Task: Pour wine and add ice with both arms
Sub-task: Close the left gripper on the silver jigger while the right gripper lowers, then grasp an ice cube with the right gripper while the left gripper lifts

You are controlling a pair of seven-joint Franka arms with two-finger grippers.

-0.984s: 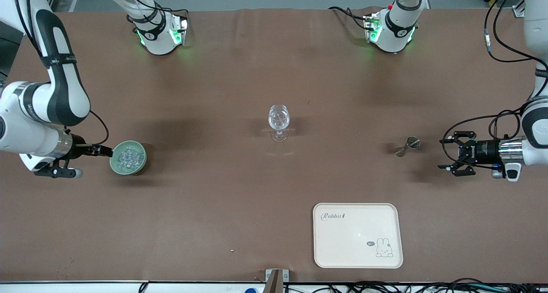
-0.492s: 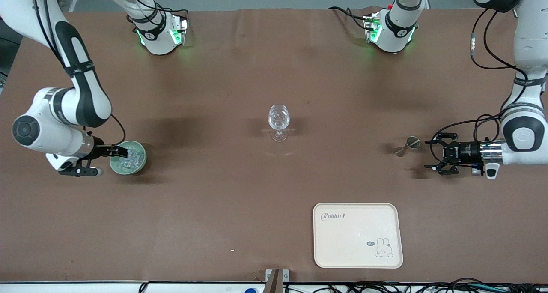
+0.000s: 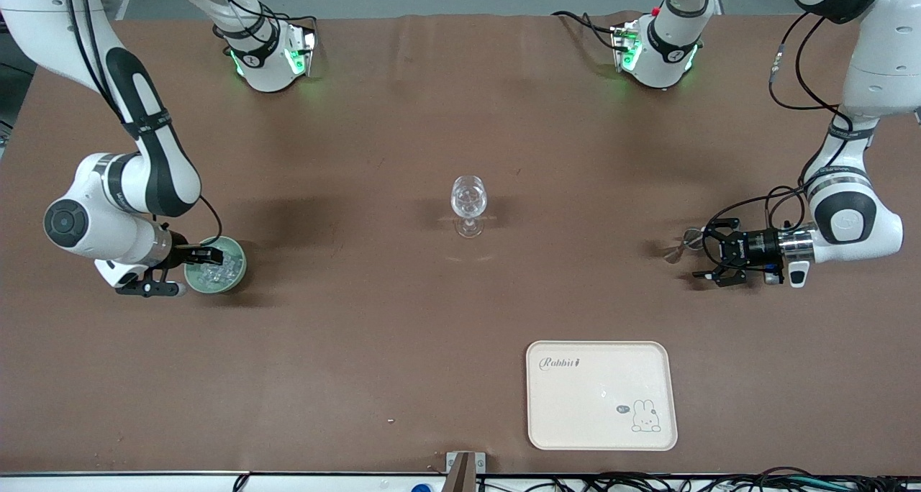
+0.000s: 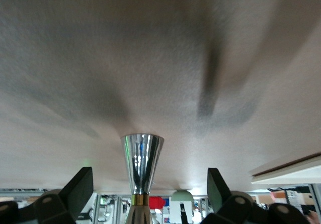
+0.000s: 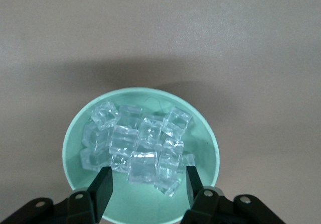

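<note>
A pale green bowl (image 3: 239, 265) holds several clear ice cubes (image 3: 214, 270) toward the right arm's end of the table. My right gripper (image 3: 209, 253) is open, low over the bowl. In the right wrist view its fingers (image 5: 104, 186) straddle the ice (image 5: 143, 151) inside the bowl (image 5: 213, 143). A silver jigger (image 3: 689, 240) stands toward the left arm's end. My left gripper (image 3: 709, 252) is open at table height right beside it. In the left wrist view the jigger (image 4: 142, 158) stands between the open fingers (image 4: 77, 191), untouched. A wine glass (image 3: 468, 201) stands mid-table.
A cream tray (image 3: 601, 434) with a rabbit drawing lies nearer the front camera than the jigger. The two arm bases (image 3: 268, 57) stand along the table's top edge. Brown cloth covers the table.
My right gripper has moved in over the green bowl. My left gripper has slid toward the jigger until its open fingers flank it. Glass, bowl, jigger and tray have not moved.
</note>
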